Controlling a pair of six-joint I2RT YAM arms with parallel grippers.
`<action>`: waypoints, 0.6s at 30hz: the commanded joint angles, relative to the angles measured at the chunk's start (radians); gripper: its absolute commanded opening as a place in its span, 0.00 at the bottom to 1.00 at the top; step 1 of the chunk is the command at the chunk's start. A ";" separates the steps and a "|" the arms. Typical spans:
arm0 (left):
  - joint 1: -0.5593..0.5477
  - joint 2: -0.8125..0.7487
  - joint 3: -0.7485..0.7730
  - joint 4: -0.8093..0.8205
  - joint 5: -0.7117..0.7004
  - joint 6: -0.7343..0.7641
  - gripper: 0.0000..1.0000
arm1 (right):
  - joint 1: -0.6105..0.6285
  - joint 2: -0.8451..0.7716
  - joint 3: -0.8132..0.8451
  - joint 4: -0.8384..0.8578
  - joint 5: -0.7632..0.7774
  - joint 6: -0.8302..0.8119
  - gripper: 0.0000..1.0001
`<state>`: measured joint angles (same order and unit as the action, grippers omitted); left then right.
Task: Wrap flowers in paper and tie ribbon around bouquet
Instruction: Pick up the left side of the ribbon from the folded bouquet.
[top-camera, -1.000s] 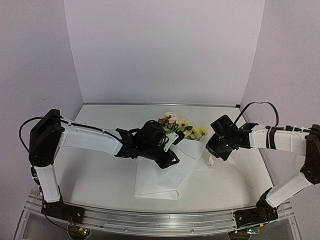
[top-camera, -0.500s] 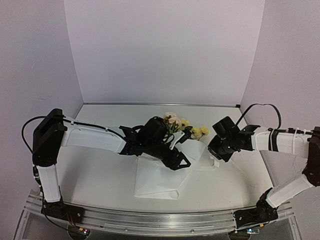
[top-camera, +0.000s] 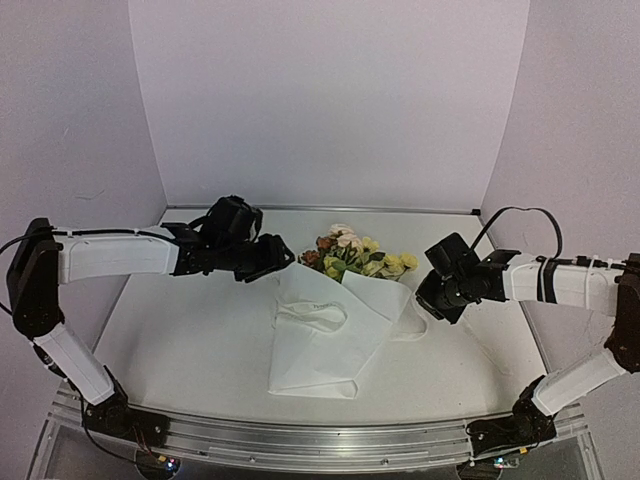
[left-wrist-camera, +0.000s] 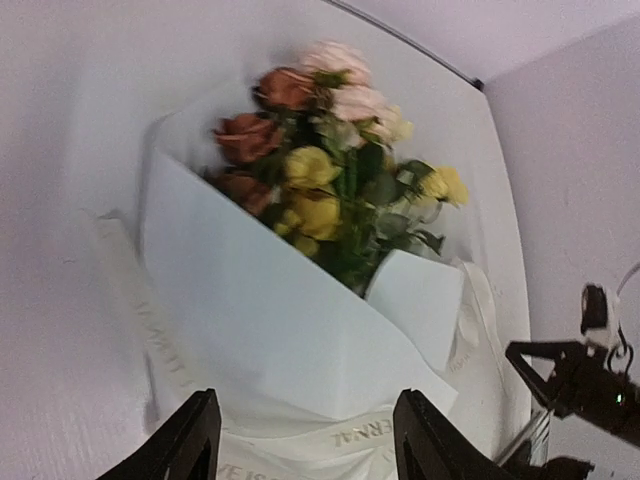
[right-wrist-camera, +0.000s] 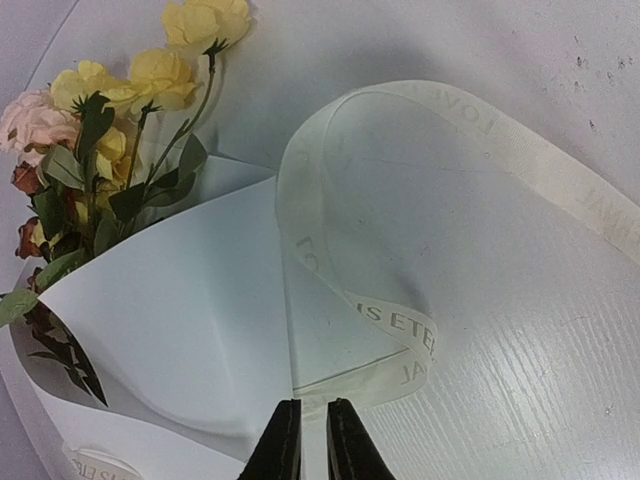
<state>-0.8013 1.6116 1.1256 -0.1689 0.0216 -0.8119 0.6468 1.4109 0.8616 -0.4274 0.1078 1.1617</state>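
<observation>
**A:** Top view first. How do the claws stand?

**B:** The left claw (top-camera: 283, 259) hangs open just left of the flowers (top-camera: 352, 256), above the worktop (top-camera: 190, 340), and it holds nothing. The right claw (top-camera: 428, 300) sits low at the right edge of the bouquet (top-camera: 340, 300), next to the ribbon (top-camera: 414, 322). Its jaws can't be read from up there.

**A:** And the count?

**B:** One bouquet, one ribbon, two claws. The bouquet lies flat mid-worktop. Its long axis runs near to far, with the flowers toward the back wall and tipped a little right. One ribbon loop lies on the paper (top-camera: 310, 360), another just off its right side.

**A:** Left wrist view?

**B:** The left claw (left-wrist-camera: 305, 445) has its fingers wide apart with nothing between them. The bouquet (left-wrist-camera: 260, 320) lies beyond, with its flowers (left-wrist-camera: 320, 170) toward the top. The printed ribbon (left-wrist-camera: 335, 440) crosses the middle of the paper.

**A:** Right wrist view?

**B:** The right claw (right-wrist-camera: 312, 435) is nearly closed, only a slit between its jaws. The ribbon (right-wrist-camera: 420, 120) curls in one big loop on the worktop (right-wrist-camera: 540, 350) and ends right at the tips. Whether it is pinched, one cannot tell. The paper (right-wrist-camera: 190, 300) lies to the left, with the flowers (right-wrist-camera: 130, 90) at upper left.
</observation>
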 joint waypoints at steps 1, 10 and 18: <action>0.108 -0.021 -0.112 -0.090 -0.026 -0.263 0.60 | 0.002 -0.024 0.022 -0.005 0.021 -0.022 0.12; 0.200 0.120 -0.169 0.149 0.183 -0.352 0.60 | 0.002 -0.079 -0.001 -0.030 0.047 -0.038 0.17; 0.209 0.243 -0.188 0.326 0.266 -0.454 0.56 | 0.002 -0.168 -0.038 -0.073 0.095 -0.051 0.21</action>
<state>-0.5994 1.8114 0.9409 0.0177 0.2250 -1.1936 0.6468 1.2913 0.8413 -0.4584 0.1455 1.1281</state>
